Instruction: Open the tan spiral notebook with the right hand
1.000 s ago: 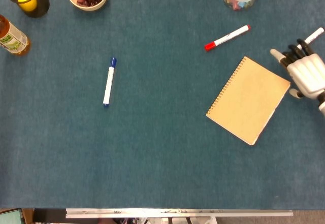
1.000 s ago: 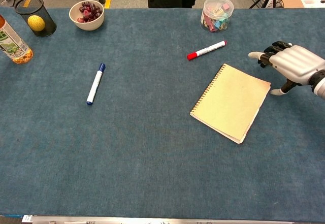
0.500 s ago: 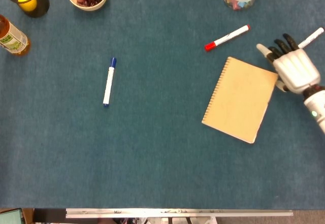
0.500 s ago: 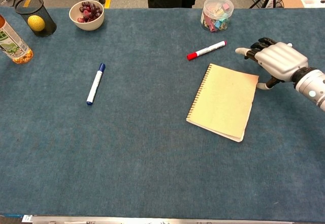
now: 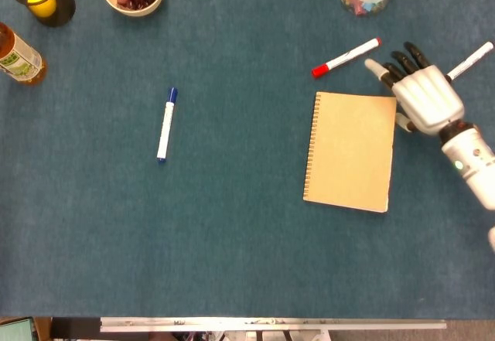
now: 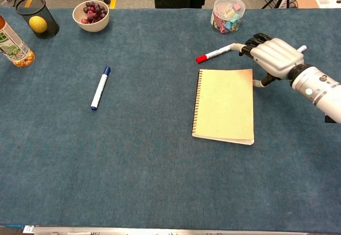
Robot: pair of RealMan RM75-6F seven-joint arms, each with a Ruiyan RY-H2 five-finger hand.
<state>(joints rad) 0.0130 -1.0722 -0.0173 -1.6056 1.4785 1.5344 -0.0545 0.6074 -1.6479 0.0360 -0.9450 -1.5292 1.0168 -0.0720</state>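
The tan spiral notebook (image 5: 349,151) lies closed and flat on the blue table (image 5: 232,233), right of centre, with its wire binding along the left edge and its free edge facing the right hand (image 5: 418,93). That hand sits at the notebook's upper right corner, holding nothing, fingers spread and reaching forward; the thumb appears to touch or nearly touch the free edge, but contact cannot be confirmed from either view.

Risks, as judged. The notebook rests loose on the cloth, so a push at the edge is likely to slide or turn it rather than lift the cover. The cover is thin and lies flush, so a fingertip may fail to get under it, or may catch several pages together. The red marker (image 5: 346,56) lies just beside the fingertips and could be knocked away. A second marker (image 5: 469,61) lies behind the hand.

Limits of view. The left hand is not visible. The underside of the right hand and its thumb tip are hidden. The second marker is partly covered by the hand.
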